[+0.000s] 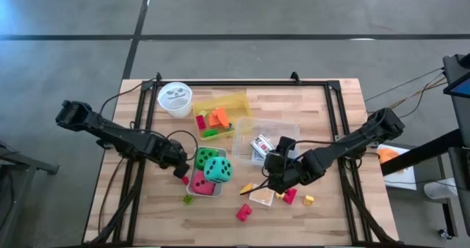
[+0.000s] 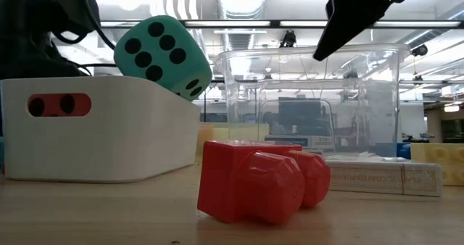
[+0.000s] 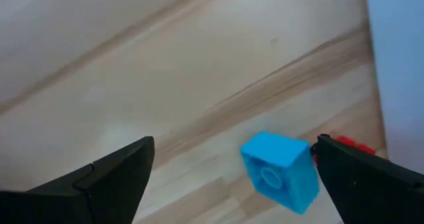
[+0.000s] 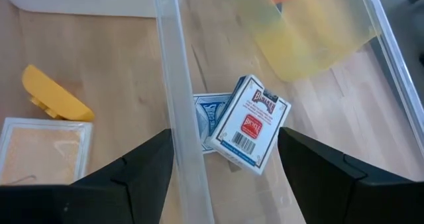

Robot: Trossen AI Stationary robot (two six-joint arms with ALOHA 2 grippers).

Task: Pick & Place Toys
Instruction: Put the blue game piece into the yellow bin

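1. My right claw [image 4: 225, 177] hangs with fingers apart over the near wall of the clear box [image 4: 182, 118], gripping nothing.
2. Inside that box two card packs [image 4: 248, 128] lie, one overlapping the other.
3. Outside the wall a yellow block [image 4: 53, 91] sits on the worktop [image 1: 330, 211].
4. My left claw [image 3: 232, 184] is wide open, low over a blue block [image 3: 278, 171], not touching it.
5. The teal die [image 1: 218, 169] rests in the white bin [image 2: 109, 133].
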